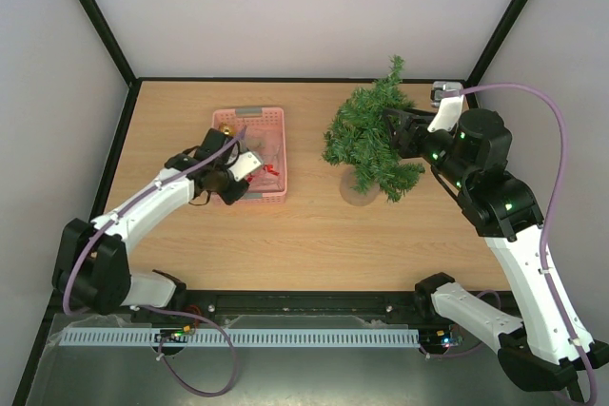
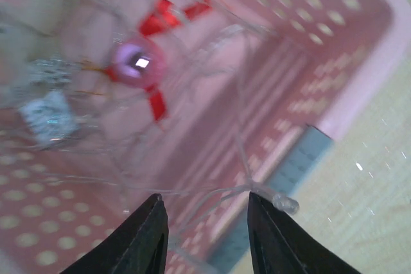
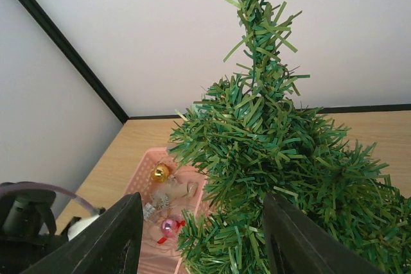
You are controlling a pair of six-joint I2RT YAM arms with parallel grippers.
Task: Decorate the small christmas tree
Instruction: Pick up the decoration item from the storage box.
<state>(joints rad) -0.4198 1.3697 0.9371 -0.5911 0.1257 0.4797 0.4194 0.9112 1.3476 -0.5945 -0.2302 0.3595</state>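
One light wooden table (image 1: pixel 314 235) carries two white robot arms, one small christmas tree (image 1: pixel 366 140) of bushy dark green needles, and one pink perforated plastic basket (image 1: pixel 276 116). The tree is set upright on its round pale base (image 1: pixel 359 189), right of centre, apart from the basket; its long axis is vertical and the tip points up. The right gripper (image 3: pixel 202 200) is held clear of the tree's right side, fingers apart with nothing between them. The left gripper (image 2: pixel 204 200) is held apart over the basket, a thin clear wire (image 2: pixel 212 190) crossing its tips. One gold ball (image 3: pixel 160 172) and one pink ball (image 2: pixel 136 62) are counted
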